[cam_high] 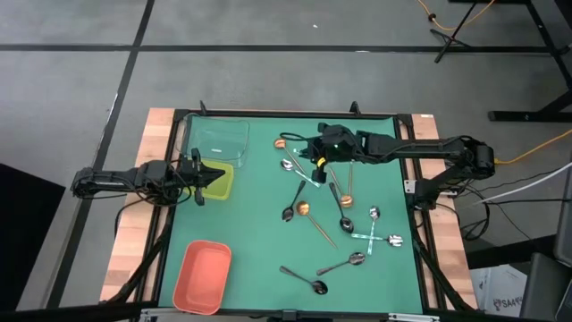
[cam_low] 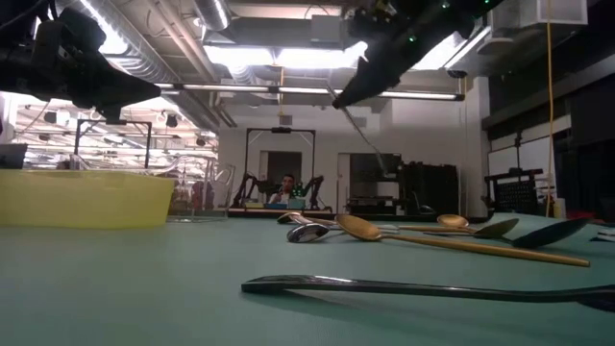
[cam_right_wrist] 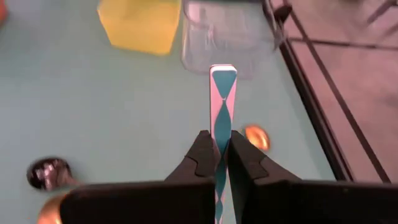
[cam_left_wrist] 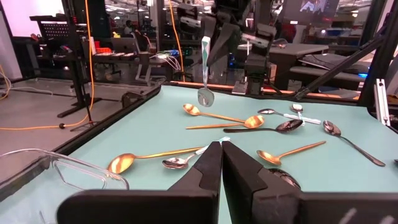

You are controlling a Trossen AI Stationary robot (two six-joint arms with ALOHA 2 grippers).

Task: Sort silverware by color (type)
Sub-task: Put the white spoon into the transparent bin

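1. Right gripper (cam_high: 315, 166), upper centre of the high view, pinches a silver spoon (cam_left_wrist: 206, 71) aloft.
2. I'd carry it level toward the clear tray (cam_high: 221, 139), upper left.
3. Left gripper (cam_high: 214, 175) waits clenched over the yellow tray (cam_high: 228, 186).

3 trays — clear (cam_high: 222, 139), yellow (cam_high: 217, 182), orange (cam_high: 202, 276)

Spoons (cam_high: 332, 224) scattered right of three trays (cam_high: 207, 228), one spoon (cam_left_wrist: 206, 71) held above table (cam_high: 259, 215)
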